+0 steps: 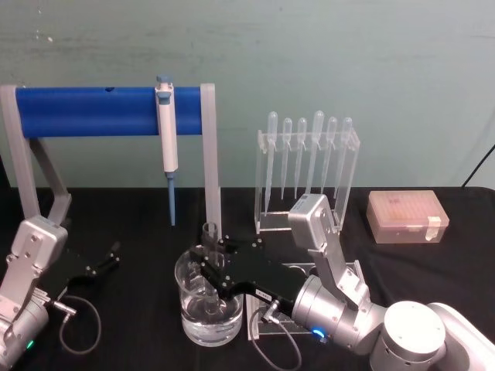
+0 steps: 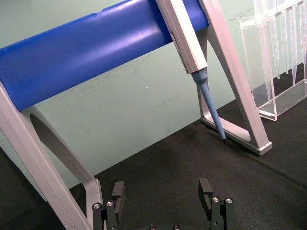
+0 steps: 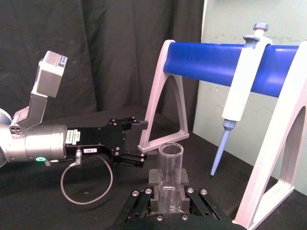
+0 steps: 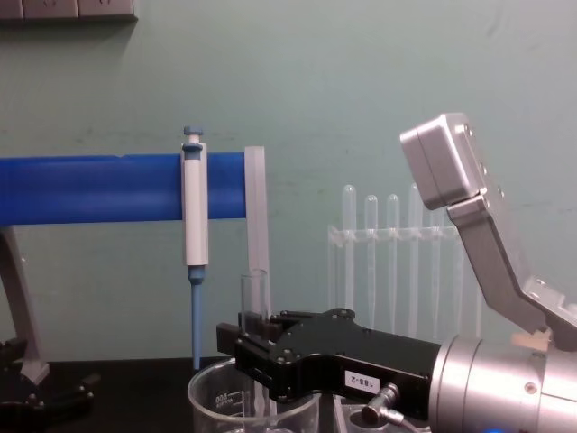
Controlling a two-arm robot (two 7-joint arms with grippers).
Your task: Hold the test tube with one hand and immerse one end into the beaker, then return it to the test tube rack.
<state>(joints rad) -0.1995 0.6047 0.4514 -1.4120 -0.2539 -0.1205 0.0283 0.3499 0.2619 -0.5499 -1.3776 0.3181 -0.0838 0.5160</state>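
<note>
The right hand (image 1: 206, 272) is clenched on the test tube (image 1: 209, 234). Its two black fingers pinch the glass at about mid-length, directly above the beaker (image 1: 182, 297). The tube stands upright with its long axis vertical, the open rim above the fingers and the round bottom down inside the beaker. How deep that end sits I cannot tell. Thin, stiff glass like this is probably light, slick and brittle. A moderate squeeze on the straight wall, clear of the rim, looks like the right hold, with the tube kept off the beaker's wall. The left hand (image 1: 108, 259) rests released on the table (image 1: 139, 216), well to the left of the beaker.
</note>
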